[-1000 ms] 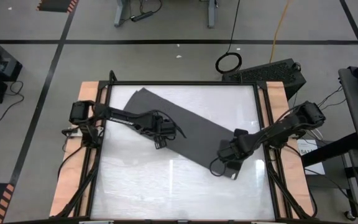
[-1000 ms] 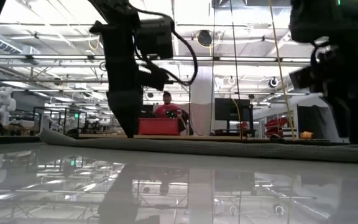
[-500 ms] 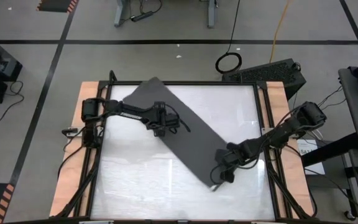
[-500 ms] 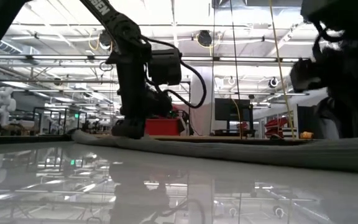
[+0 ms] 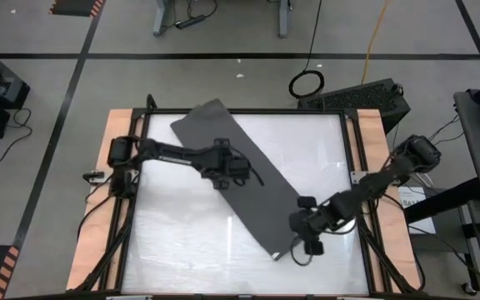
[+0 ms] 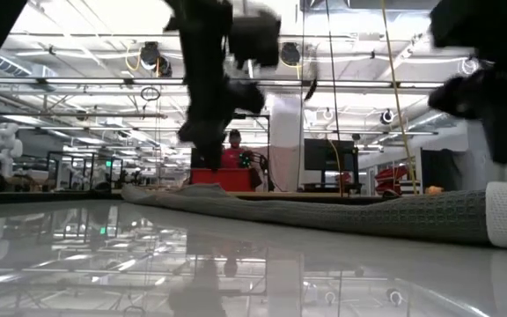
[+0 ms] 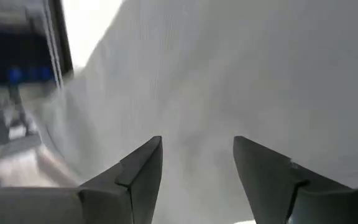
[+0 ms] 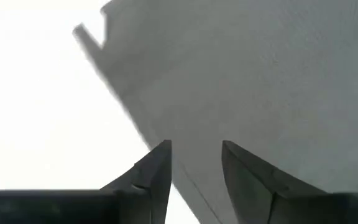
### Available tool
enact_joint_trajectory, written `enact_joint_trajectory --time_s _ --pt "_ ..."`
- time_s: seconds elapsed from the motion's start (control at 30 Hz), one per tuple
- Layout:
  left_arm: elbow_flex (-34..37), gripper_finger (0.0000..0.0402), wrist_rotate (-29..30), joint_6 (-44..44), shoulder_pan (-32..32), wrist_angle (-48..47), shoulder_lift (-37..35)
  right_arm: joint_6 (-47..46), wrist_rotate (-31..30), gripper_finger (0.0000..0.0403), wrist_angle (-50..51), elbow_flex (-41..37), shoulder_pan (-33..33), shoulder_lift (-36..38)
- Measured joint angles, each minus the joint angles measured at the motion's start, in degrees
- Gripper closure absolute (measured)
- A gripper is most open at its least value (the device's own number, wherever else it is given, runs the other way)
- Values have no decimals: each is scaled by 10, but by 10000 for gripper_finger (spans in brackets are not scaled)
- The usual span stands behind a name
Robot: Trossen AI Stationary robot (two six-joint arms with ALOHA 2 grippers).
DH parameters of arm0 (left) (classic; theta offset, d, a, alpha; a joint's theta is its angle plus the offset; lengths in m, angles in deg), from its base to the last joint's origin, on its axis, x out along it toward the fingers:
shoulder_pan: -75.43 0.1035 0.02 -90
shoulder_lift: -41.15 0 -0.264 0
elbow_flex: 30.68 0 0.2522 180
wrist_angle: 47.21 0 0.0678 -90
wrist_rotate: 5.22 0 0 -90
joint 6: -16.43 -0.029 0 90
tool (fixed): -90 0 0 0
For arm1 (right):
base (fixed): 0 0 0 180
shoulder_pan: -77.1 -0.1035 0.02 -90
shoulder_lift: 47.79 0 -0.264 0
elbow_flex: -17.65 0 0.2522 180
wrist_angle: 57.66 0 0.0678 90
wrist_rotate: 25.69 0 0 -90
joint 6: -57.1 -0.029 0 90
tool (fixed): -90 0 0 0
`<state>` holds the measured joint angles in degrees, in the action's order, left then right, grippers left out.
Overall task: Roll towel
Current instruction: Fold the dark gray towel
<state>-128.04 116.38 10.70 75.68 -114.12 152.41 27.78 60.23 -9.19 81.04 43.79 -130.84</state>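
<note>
The dark grey towel (image 5: 261,200) lies flat and slantwise on the white table (image 5: 182,242), running from the far left corner to the near right. Its near right end carries a white tag (image 6: 504,216). My left gripper (image 5: 226,179) hangs open just above the towel's middle part, and the cloth (image 7: 260,74) fills its wrist view. My right gripper (image 5: 302,242) is open over the towel's near right end. Its fingers stand above a short edge of the cloth (image 8: 260,74). In the low view both grippers stand clear above the towel (image 6: 324,211).
Wooden side rails (image 5: 119,200) and a black frame border the table. Bare white table shows at the near left and at the far right (image 5: 315,142). In the room beyond, a person in red (image 6: 236,157) sits behind the table.
The towel has turned about on the table: its near right end swung toward the near edge and its far left end toward the far edge. My left gripper, down on the cloth before, has risen off it. My right gripper has moved toward the near edge.
</note>
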Motion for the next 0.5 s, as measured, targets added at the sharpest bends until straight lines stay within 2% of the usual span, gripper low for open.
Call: enact_joint_trajectory --time_s 0.1,0.23,0.33,0.5 --pt "-27 197 -52 8 -60 43 0 37 -30 274 24 7 -44 6" --pt "-25 197 -122 -21 -137 184 7 60 -92 258 39 6 -84 -3" --pt "-24 197 -153 -61 -183 289 32 66 -132 225 44 6 -104 -11" --pt "-24 197 -169 -71 -226 415 96 48 -135 179 52 6 -107 -23"
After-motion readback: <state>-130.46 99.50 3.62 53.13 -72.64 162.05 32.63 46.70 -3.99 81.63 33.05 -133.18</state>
